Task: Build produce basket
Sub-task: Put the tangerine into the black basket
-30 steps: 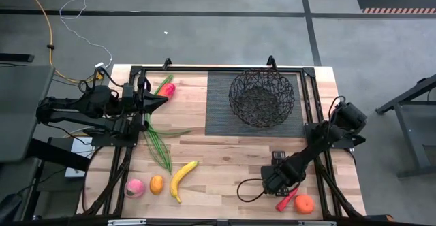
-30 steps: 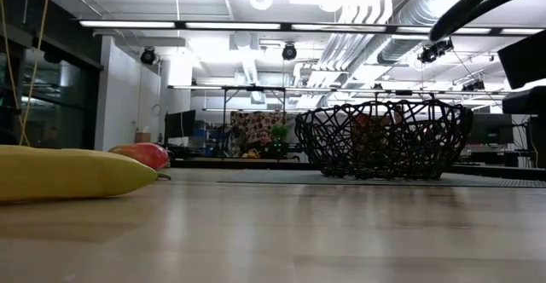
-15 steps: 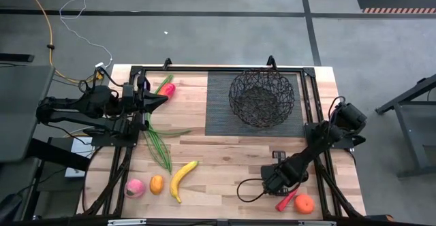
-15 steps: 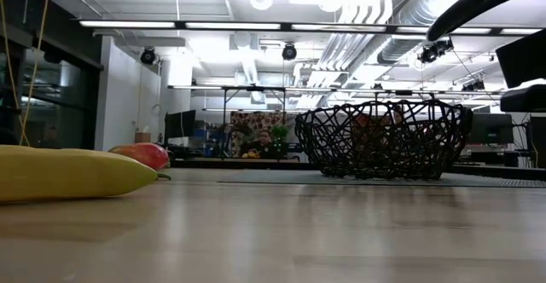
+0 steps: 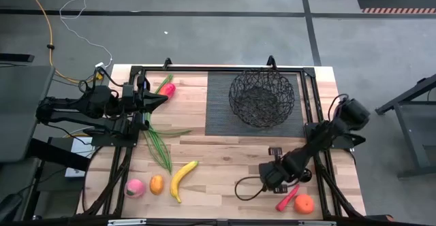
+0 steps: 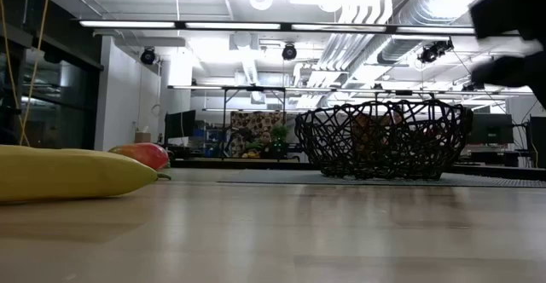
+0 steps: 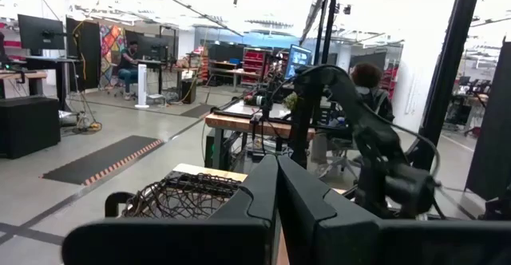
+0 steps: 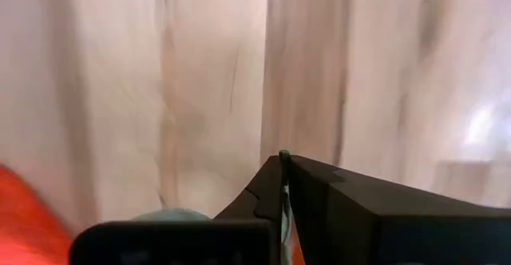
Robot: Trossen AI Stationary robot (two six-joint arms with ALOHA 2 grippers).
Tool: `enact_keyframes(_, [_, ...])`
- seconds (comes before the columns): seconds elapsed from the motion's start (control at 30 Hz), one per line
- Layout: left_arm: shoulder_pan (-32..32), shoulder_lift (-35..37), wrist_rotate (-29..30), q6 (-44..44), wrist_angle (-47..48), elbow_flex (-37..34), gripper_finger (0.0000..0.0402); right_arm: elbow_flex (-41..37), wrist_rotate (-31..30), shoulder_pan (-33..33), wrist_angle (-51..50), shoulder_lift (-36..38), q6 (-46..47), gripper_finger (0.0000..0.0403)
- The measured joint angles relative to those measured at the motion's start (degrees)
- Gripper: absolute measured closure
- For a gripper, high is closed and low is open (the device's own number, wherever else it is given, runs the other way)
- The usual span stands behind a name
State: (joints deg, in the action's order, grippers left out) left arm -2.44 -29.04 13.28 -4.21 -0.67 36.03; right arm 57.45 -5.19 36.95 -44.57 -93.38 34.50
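The black wire basket [image 5: 261,98] [image 6: 382,140] stands on a dark ribbed mat [image 5: 218,120] at the far right. Near the front right edge lie a red chili [image 5: 287,199] and an orange [image 5: 304,203]. My right gripper [image 5: 271,178] [image 8: 284,163] is shut, pointing down at the wood just left of the chili's upper end. My left gripper [image 5: 163,101] [image 7: 278,173] is shut and hovers at the far left beside a red-green mango [image 5: 167,89]. Green stalks [image 5: 158,141], a banana [image 5: 182,180], a small orange [image 5: 157,184] and a pink peach [image 5: 135,188] lie at the left. My right gripper points down over the table. A thin green sliver [image 8: 284,213] shows in the seam between its shut fingers, and something red [image 8: 24,213] lies beside it. Whether the fingers touch the chili, I cannot tell.
A black frame rail [image 5: 310,127] runs along the table's right side next to my right arm. A cable loop [image 5: 245,188] hangs off the right gripper toward the front. Bare wood lies between the banana and the right gripper.
My right gripper has shifted a little toward the table's left and far edges. In the low view the arm's dark shape has moved at the upper right. The chili, the orange and the other produce lie where they were.
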Motion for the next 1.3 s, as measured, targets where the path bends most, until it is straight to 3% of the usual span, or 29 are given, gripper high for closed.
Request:
enact_keyframes(0.13, [0.0, 0.0, 0.0, -0.11, 0.0, 0.0, 0.0401, -4.52, -4.56, -3.06, 9.03, 9.38, 2.84, 0.0402])
enact_keyframes(0.3, [0.0, -0.04, -0.01, -0.11, -0.02, 0.0, 0.0401, -17.52, -7.41, -7.92, 37.71, 18.93, 5.49, 0.0403])
enact_keyframes(0.4, [0.0, -0.04, -0.01, -0.11, -0.02, 0.0, 0.0401, -22.89, -9.51, -12.01, 54.83, 20.94, 2.45, 0.0403])
enact_keyframes(0.5, [0.0, 0.0, -0.03, -0.62, -0.02, 0.0, 0.0401, -23.55, -11.68, -16.76, 64.58, 21.07, -4.82, 0.0403])
enact_keyframes(0.8, [-0.07, -3.34, -4.84, -1.66, 0.58, -0.04, 0.0401, -15.36, -7.61, -29.91, 70.88, 21.11, -23.45, 0.0403])
enact_keyframes(1.03, [-0.04, -4.79, -6.74, -2.88, 0.42, -0.04, 0.0401, -10.97, -5.01, -31.32, 70.4, 22.27, -30.69, 0.0403])
enact_keyframes(1.3, [-0.04, -4.37, -6.34, -3.1, 0.29, -0.04, 0.0401, -10.88, -6.78, -31.32, 60.29, 30.93, -33.69, 0.0403])
